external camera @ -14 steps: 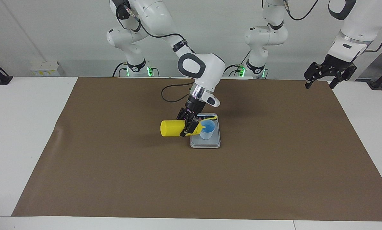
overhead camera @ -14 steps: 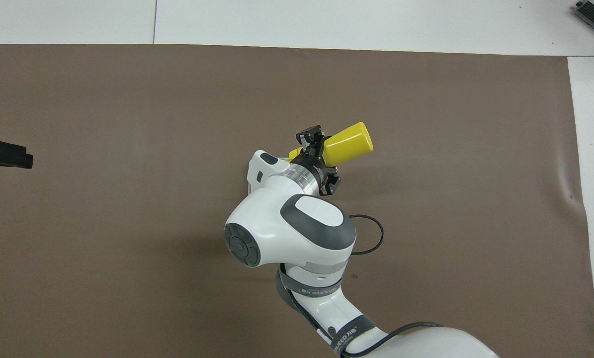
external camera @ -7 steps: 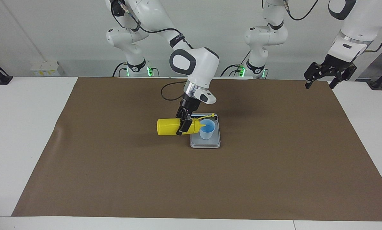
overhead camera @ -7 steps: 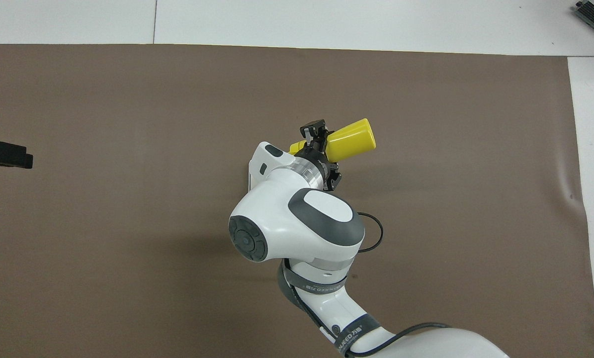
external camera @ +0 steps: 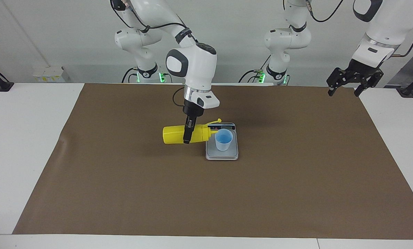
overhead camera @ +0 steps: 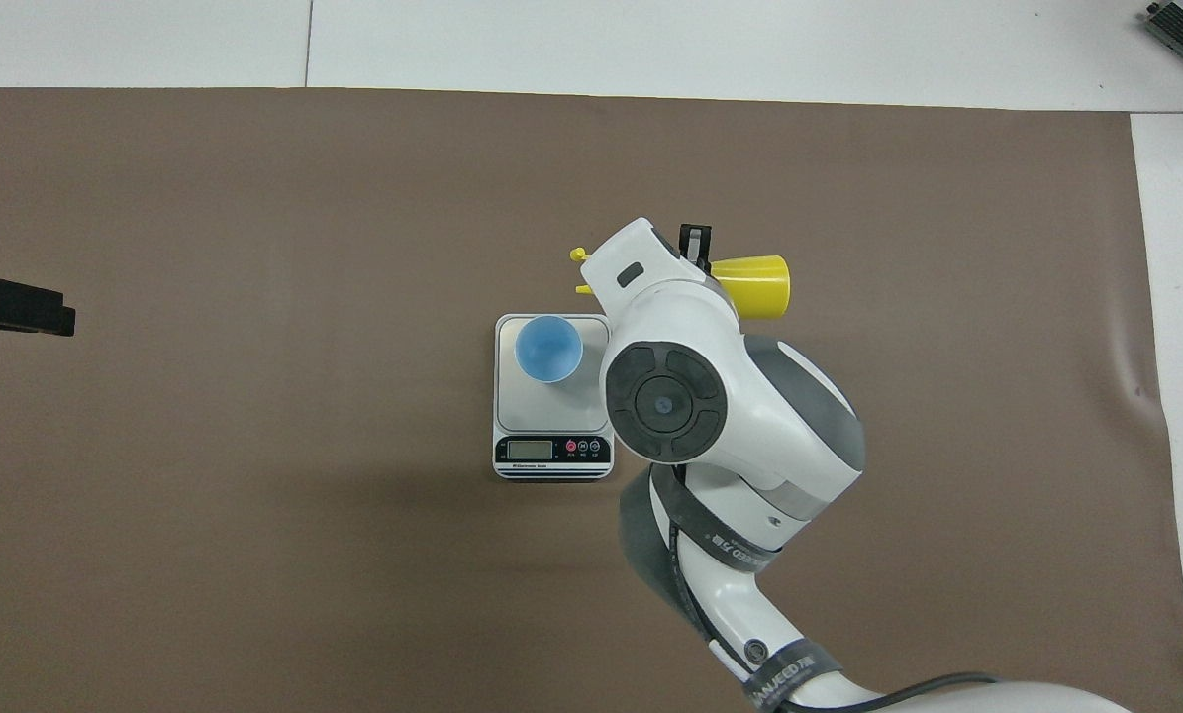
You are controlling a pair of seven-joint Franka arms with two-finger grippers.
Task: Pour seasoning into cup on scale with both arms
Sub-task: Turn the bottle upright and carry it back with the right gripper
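The yellow seasoning bottle (external camera: 173,134) hangs level well above the mat, with my right gripper (external camera: 187,135) shut around its middle from above. Its nozzle points at the cup (external camera: 224,139) and ends just short of the rim. The light-blue cup stands upright on the silver scale (external camera: 223,155). In the overhead view the cup (overhead camera: 548,348) and scale (overhead camera: 563,402) show in full, while my right wrist covers most of the bottle (overhead camera: 757,285). My left gripper (external camera: 344,90) hangs open and holds nothing, high over the mat's corner at the left arm's end.
A brown mat (external camera: 296,186) covers most of the white table (external camera: 23,138). The scale's display strip (overhead camera: 553,451) faces the robots. A black cable (external camera: 177,100) loops down from the right arm over the mat, nearer to the robots than the bottle.
My right arm has turned its gripper and drawn the bottle back a little toward its own end. The nozzle has left the cup's mouth. The left arm waits nearly still.
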